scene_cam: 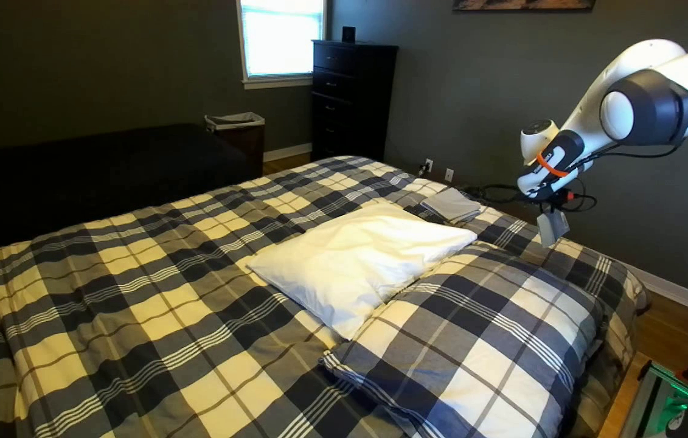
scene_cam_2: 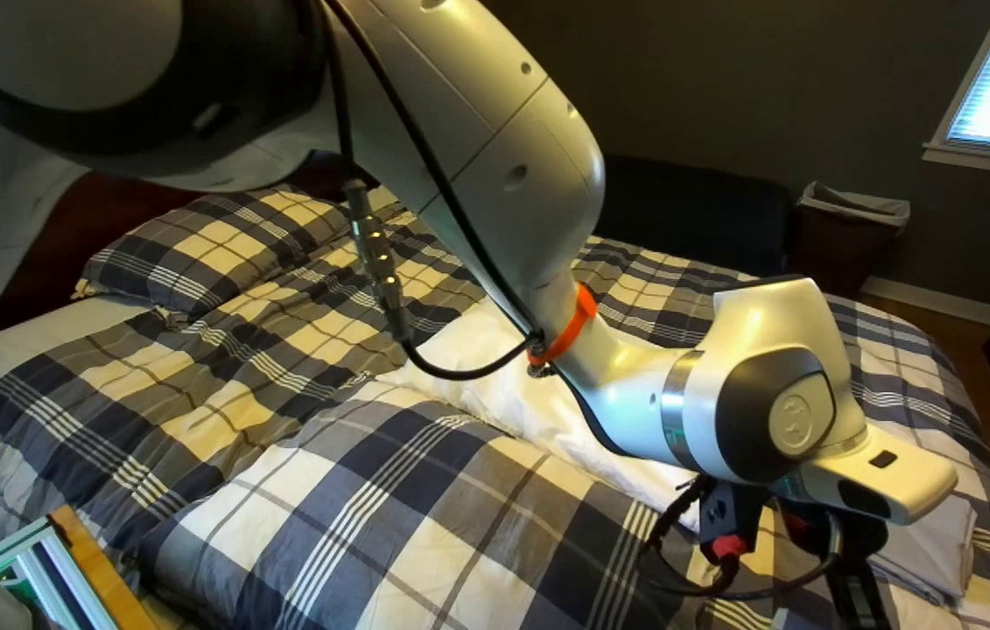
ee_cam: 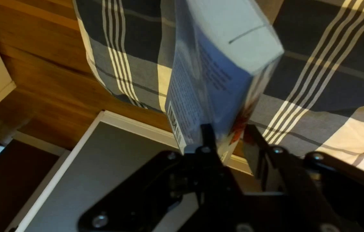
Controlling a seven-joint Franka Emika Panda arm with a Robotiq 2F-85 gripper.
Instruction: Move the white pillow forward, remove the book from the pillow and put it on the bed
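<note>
1. Dark walls (scene_cam: 471,103) stand behind the big plaid bed (scene_cam: 155,304).
2. The white pillow (scene_cam: 368,249) lies on the bed, maybe moved forward already; I can't tell.
3. The gripper (ee_cam: 228,132) pinches the book (ee_cam: 223,80) up in the air, off the pillow.
4. Left to do: put the book on the bed and let go.

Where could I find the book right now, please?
In the wrist view, the book is at upper centre, held in the gripper; in an exterior view, it hangs to the right of the white pillow.
</note>
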